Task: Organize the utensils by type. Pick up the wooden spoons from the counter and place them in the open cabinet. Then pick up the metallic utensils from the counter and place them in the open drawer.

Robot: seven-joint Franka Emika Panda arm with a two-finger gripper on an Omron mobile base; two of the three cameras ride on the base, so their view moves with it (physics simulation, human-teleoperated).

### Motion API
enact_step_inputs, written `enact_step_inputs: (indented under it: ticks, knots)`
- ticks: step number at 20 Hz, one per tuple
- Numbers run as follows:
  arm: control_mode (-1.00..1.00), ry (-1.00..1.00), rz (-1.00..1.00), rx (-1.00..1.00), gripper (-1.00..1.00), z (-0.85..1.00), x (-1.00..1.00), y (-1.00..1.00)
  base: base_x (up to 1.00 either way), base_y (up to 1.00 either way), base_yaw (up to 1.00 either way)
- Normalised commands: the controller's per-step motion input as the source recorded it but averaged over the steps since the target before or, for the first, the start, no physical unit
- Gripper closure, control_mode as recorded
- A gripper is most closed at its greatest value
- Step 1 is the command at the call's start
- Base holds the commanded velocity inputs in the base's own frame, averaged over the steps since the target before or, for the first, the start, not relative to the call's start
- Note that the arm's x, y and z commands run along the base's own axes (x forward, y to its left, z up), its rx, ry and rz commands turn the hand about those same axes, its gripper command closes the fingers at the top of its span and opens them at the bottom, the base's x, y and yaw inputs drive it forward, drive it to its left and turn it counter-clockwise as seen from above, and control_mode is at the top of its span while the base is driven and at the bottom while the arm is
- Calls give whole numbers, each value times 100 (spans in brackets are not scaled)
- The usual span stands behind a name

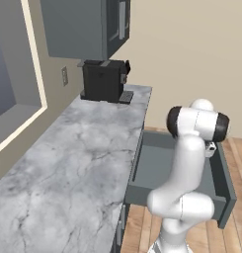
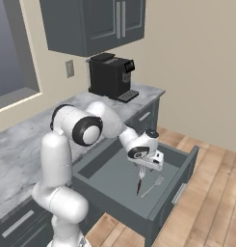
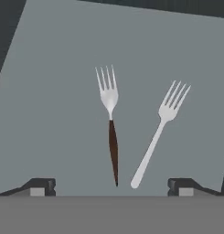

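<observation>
The drawer [image 2: 183,189] stands pulled out below the counter [image 1: 68,163], its slate-grey floor [image 3: 49,91] seen from above in the hand view. Two metallic utensils are in it: a fork with a dark brown handle [image 3: 112,137] and an all-silver fork [image 3: 155,139], side by side with tines pointing away. My gripper [image 2: 141,170] hangs open just above them, fingertips [image 3: 40,186] wide apart and touching neither fork. The dark-handled fork [image 2: 138,185] is straight below it, and the silver fork [image 2: 153,187] is to its right. The wooden spoons are out of view.
A black coffee machine [image 2: 110,77] stands at the far end of the counter [image 2: 13,144]. Above it hangs a dark grey upper cabinet [image 2: 90,24] with its doors shut. A window [image 1: 9,74] is on the left wall. Wooden floor [image 2: 211,212] lies beyond the drawer front.
</observation>
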Motion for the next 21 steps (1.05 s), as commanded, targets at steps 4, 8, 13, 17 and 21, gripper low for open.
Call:
enact_step_inputs:
  ticks: [4, 8, 13, 17, 21]
  knots:
    - [-100, -15, -8, 0, -100, 100, -37, 8, 0, 0, 0]
    - [-100, -14, -7, -2, -100, 100, -42, 11, 0, 0, 0]
    - [-100, -12, -7, -7, -100, 100, -39, 19, 0, 0, 0]
    - [-100, -8, -4, -14, -100, 100, -37, 29, 0, 0, 0]
    - [-100, -3, 0, -12, -100, 100, -49, 18, 0, 0, 0]
